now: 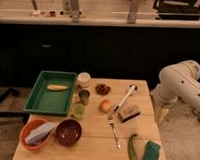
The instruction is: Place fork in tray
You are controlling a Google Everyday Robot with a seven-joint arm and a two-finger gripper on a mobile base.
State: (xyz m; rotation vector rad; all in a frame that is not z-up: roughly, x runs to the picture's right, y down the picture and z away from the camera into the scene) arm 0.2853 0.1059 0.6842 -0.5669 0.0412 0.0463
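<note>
The slender silver fork (113,129) lies flat on the wooden table (95,149), right of centre, tines towards the far side. The green tray (41,100) sits at the table's back left with a yellow item (56,87) in it. My white arm (182,88) shows, standing off the table's right edge, well away from the fork. My gripper is in view at the right of the picture, open and holding nothing that I can see.
Between fork and tray stand a white cup (84,79), a metal cup (84,97), a green cup (78,111) and an orange fruit (106,105). A white-handled utensil (125,98), brown block (128,114), cucumber (132,147), orange bowl (33,134) and dark bowl (68,132) surround it.
</note>
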